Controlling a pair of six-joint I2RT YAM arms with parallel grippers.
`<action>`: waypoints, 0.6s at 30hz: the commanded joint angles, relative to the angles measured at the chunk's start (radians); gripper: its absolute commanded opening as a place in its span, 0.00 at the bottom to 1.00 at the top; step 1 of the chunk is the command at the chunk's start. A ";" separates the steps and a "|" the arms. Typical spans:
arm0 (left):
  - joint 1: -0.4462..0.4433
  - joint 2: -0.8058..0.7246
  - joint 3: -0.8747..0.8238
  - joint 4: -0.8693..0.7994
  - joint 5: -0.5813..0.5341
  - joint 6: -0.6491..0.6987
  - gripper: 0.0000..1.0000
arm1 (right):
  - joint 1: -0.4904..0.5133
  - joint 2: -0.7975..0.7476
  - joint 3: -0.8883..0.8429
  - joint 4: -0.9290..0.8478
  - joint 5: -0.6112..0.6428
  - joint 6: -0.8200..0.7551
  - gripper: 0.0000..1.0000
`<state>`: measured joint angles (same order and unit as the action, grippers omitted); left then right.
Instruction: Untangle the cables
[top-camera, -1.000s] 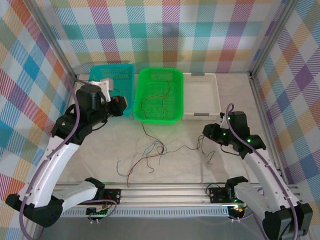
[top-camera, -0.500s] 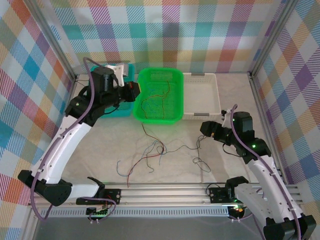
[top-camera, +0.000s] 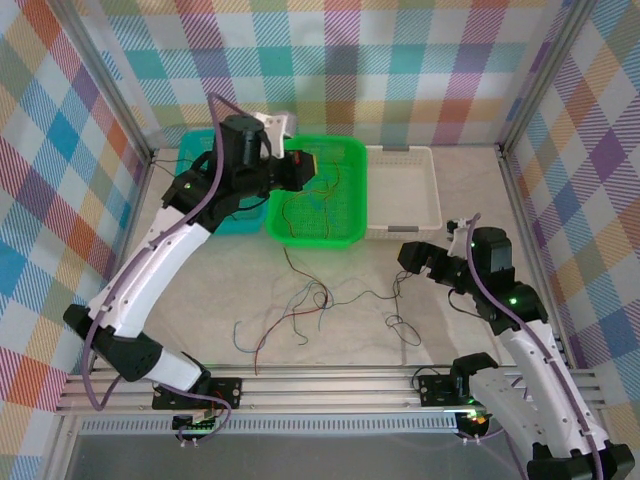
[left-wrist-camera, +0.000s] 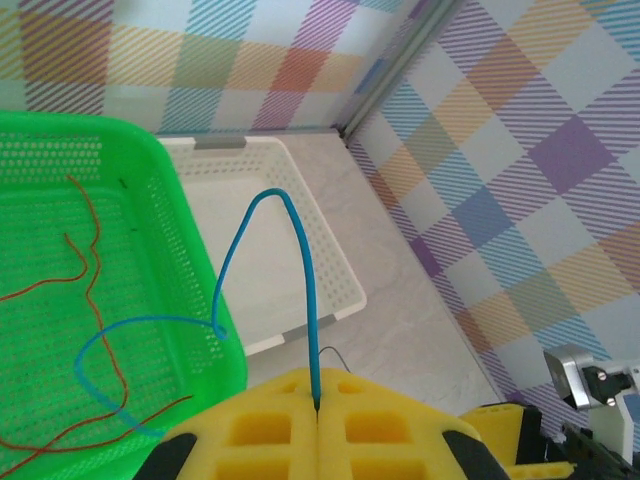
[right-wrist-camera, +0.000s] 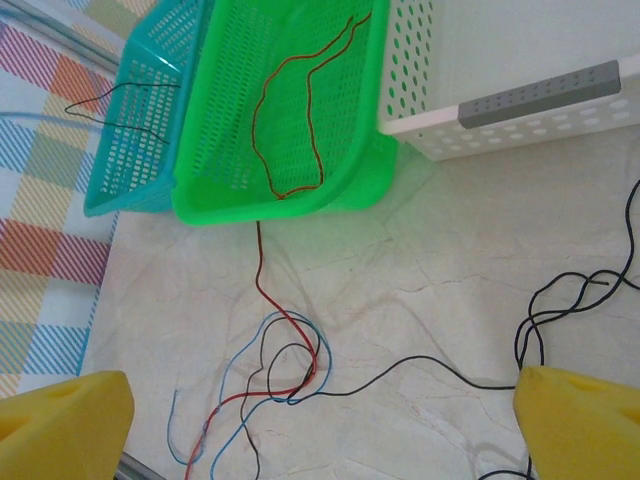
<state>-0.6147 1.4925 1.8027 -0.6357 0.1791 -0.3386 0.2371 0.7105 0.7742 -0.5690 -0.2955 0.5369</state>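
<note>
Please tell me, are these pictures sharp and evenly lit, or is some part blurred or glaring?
Top external view: soft, even light, no glare or hard shadows; the cables look hair-thin. Left wrist view: the blue cable is sharp against the green basket. Right wrist view: the yellow fingertips in the corners look slightly soft, the cables crisp.

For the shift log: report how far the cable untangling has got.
Done: a brownish-orange wire lies in the green basket and a black wire in the teal basket. In hand: the left gripper is shut on a blue wire, held above the green basket. Left: a tangle of red, blue and black wires on the table, with the right gripper open over it. Roughly halfway at best.
</note>
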 joint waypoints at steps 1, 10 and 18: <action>-0.027 0.030 0.054 -0.001 0.007 0.038 0.00 | 0.007 -0.031 0.001 -0.009 0.010 -0.019 1.00; -0.041 0.064 0.067 0.019 0.026 0.042 0.00 | 0.007 -0.073 -0.004 -0.031 0.011 -0.038 1.00; -0.084 0.200 0.178 0.071 0.097 0.052 0.00 | 0.007 -0.171 -0.041 0.006 -0.005 -0.045 1.00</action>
<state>-0.6765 1.6428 1.9274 -0.6117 0.2276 -0.3149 0.2371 0.5835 0.7486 -0.5911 -0.2893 0.5140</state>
